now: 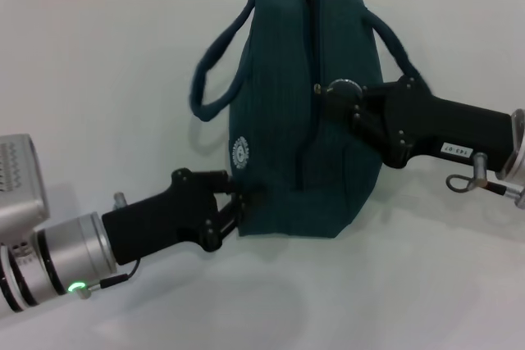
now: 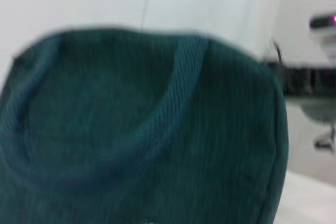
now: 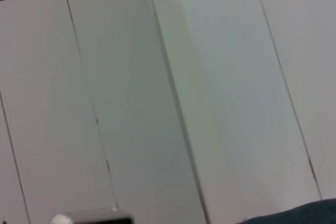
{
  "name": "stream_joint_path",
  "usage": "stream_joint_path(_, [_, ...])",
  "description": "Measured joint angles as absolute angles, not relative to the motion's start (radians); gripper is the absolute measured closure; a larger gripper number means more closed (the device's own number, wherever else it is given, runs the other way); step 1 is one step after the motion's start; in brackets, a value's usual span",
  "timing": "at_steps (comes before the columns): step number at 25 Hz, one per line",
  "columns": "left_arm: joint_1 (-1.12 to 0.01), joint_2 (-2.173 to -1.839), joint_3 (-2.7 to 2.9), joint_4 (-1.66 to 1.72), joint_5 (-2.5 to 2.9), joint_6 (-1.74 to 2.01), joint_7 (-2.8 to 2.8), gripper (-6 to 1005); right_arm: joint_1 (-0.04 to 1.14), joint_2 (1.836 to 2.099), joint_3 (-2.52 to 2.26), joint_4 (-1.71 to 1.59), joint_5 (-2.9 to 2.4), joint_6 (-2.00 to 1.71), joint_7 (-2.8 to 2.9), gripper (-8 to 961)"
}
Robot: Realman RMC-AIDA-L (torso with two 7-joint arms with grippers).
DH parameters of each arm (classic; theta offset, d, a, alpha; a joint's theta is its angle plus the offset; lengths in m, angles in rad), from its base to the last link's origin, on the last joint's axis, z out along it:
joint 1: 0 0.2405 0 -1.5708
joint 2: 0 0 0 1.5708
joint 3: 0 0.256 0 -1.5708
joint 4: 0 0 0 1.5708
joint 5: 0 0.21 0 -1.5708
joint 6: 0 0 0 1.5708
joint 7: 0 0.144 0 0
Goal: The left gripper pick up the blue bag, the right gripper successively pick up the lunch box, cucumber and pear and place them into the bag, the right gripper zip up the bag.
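Observation:
The blue bag [image 1: 283, 120] stands in the middle of the white table and fills the left wrist view [image 2: 131, 129]. My left gripper [image 1: 238, 206] reaches in from the lower left and is shut on the bag's near bottom corner. From the right, my right gripper [image 1: 335, 92] meets the zipper seam halfway along the bag, shut on the small metal zipper pull [image 1: 317, 86]. Only a sliver of the bag [image 3: 299, 214] shows in the right wrist view. The lunch box, cucumber and pear are out of view.
The bag's two loop handles hang out to either side, one on the left [image 1: 205, 79] and one on the right [image 1: 394, 38]. The white table [image 1: 98, 79] spreads all around, with a pale wall [image 3: 157, 103] behind it.

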State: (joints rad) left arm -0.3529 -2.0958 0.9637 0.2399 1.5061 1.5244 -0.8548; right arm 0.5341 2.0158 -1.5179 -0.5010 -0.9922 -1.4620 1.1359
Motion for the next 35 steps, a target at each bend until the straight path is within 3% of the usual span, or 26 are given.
stream_joint_path(4, [-0.345, -2.096, 0.964, 0.239, 1.47, 1.558, -0.858, 942, 0.53, 2.016, -1.519, -0.5, -1.001, -1.474, 1.138, 948])
stream_joint_path(20, [-0.389, -2.101, 0.982, 0.165, 1.451, 1.604, -0.802, 392, 0.523, 2.018, -1.518, -0.497, -1.023, -1.519, 1.132, 948])
stream_joint_path(23, [-0.395, -2.104, 0.983, 0.146, 1.448, 1.598, -0.768, 552, 0.523, 2.019, -1.518, -0.498, -1.024, -1.521, 1.134, 948])
stream_joint_path(29, [-0.401, -2.1, 0.985, 0.128, 1.451, 1.589, -0.745, 745, 0.524, 2.015, -1.51, -0.505, -1.02, -1.528, 1.138, 948])
stream_joint_path(35, [-0.404, -2.093, 1.031, 0.138, 1.456, 1.588, -0.727, 833, 0.533, 2.014, -1.483, -0.509, -1.019, -1.528, 1.139, 948])
